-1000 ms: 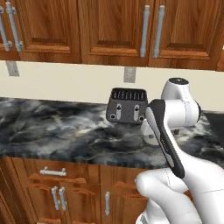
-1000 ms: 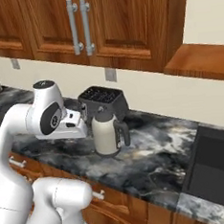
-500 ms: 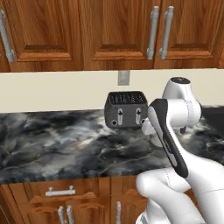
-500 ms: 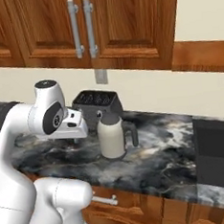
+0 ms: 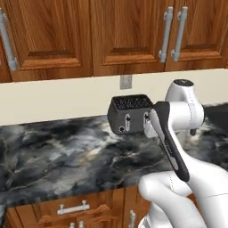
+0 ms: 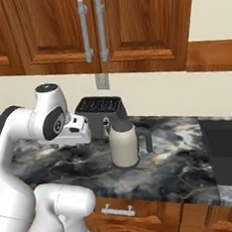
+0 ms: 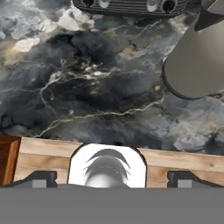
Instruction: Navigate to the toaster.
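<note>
The gripper (image 7: 109, 177) hangs over the counter's front edge (image 7: 144, 159), its tips far apart and holding nothing. The toaster (image 7: 131, 6) lies straight ahead of the hand, against the back wall, long side facing it. A pale jug (image 7: 201, 57) stands ahead and to the right, just beside the toaster. The driving looks all but done.

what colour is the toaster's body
Dark grey, with a black grille top; the toaster shows best in the left base view.
</note>
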